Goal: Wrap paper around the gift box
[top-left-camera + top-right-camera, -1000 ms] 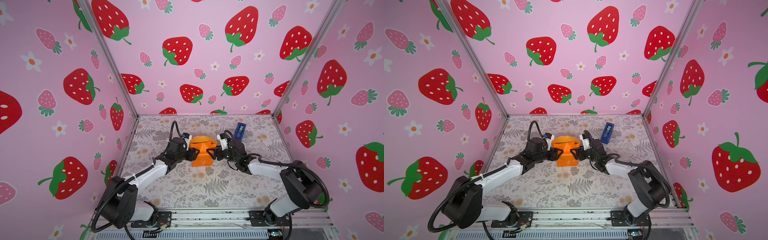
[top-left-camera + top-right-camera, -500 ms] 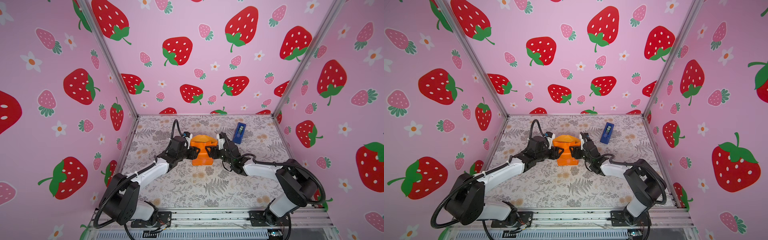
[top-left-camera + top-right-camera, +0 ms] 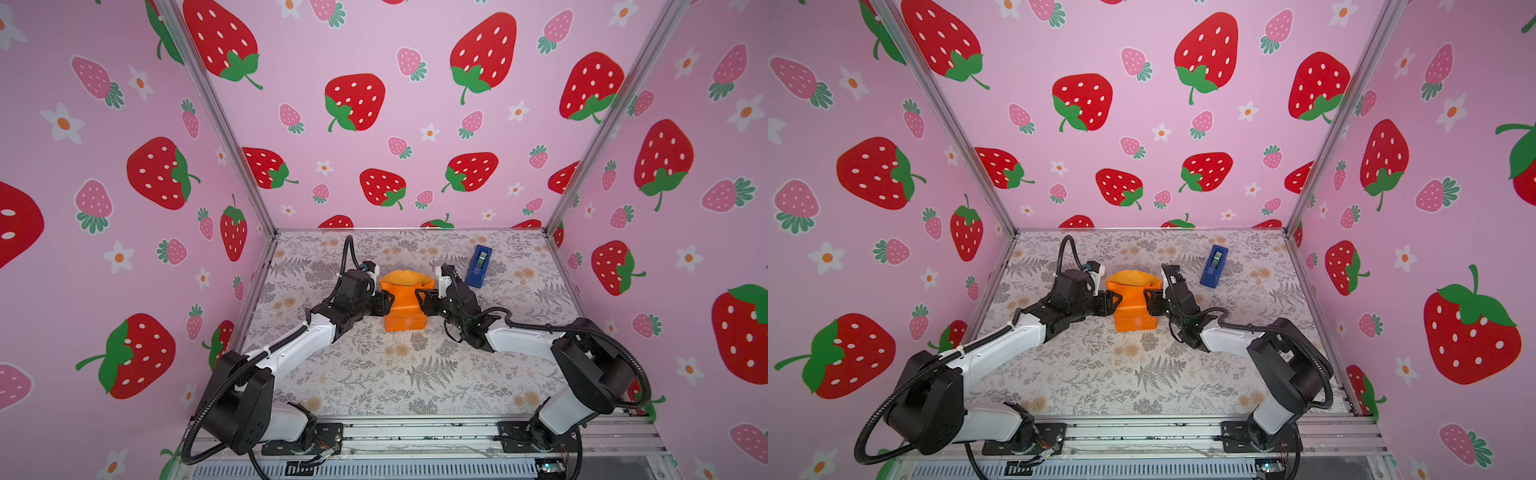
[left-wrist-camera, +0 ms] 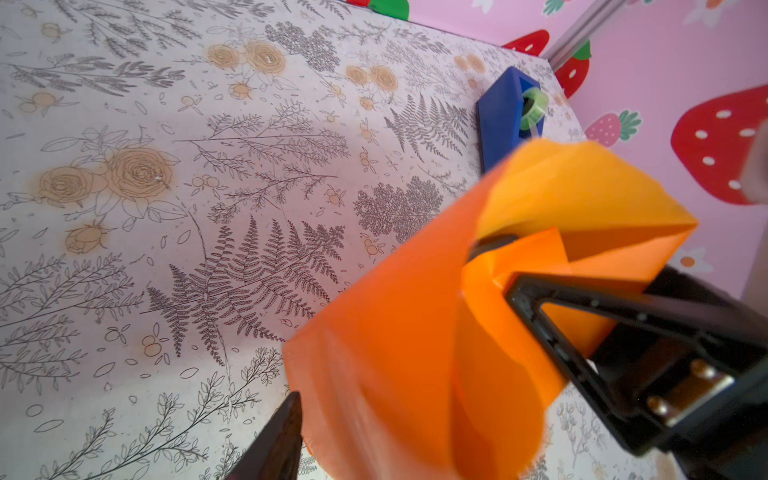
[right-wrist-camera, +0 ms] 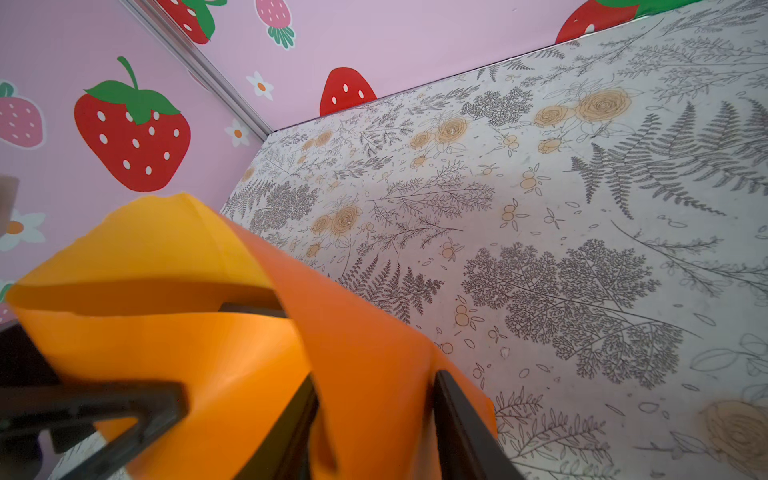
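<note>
The paper (image 3: 405,305) is bright orange and folded into a parcel at mid-table in both top views; its far end stands up as a loose flap (image 3: 1133,277). The gift box is hidden under it. My left gripper (image 3: 385,300) is at the parcel's left side. In the left wrist view one finger (image 4: 278,440) stands just clear of the paper (image 4: 399,332), and the paper hides the other. My right gripper (image 3: 420,300) is at the right side. Both its fingers (image 5: 455,419) press a fold of paper (image 5: 365,374) between them.
A blue tape dispenser (image 3: 478,266) lies behind and right of the parcel, close to my right wrist. The floral table cover (image 3: 415,374) lies bare toward the front rail. Pink strawberry walls close in the left, right and back.
Both grippers have moved slightly outward at the parcel's sides. The right jaws have narrowed onto a paper fold.
</note>
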Robot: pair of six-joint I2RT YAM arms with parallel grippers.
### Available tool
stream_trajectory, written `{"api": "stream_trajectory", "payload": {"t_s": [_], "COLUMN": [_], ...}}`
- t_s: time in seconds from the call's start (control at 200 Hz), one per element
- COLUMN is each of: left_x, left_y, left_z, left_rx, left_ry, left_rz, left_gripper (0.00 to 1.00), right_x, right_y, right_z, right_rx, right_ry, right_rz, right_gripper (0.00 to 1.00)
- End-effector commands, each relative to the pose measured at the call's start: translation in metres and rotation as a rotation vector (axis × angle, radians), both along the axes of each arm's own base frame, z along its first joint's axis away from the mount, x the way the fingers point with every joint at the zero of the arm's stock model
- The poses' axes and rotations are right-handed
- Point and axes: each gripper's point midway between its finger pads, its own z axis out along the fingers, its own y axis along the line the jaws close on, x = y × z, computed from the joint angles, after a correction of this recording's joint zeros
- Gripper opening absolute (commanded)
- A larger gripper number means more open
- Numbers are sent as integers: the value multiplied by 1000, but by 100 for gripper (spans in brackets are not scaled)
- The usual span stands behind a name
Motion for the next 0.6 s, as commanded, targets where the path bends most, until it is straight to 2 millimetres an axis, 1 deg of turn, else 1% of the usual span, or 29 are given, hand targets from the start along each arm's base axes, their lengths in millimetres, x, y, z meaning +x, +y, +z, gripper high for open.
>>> {"api": "stream_trajectory", "payload": {"t_s": [0.0,0.26,0.435,0.52,0.595], "left_x": [17,27,23,19,16], "left_y": [3,-3,-6,-4,-3], "left_z": [2,-11,-19,-26,-30], "left_rx": [-6,0,77,132,165], "left_ry": [5,22,1,-8,-18], "left_rz": [70,94,116,143,157], "left_gripper": [50,37,28,26,24], "right_x": [-7,-7,-6,-5,-3], "right_y": [-4,-4,-5,-6,-6], "right_z": [-26,-28,-27,-26,-24], "right_rx": [-58,-59,-56,-73,-107], "right_ry": [67,74,78,66,44], "right_rz": [-5,-5,-21,-34,-50], "right_gripper": [44,43,43,43,40]}}
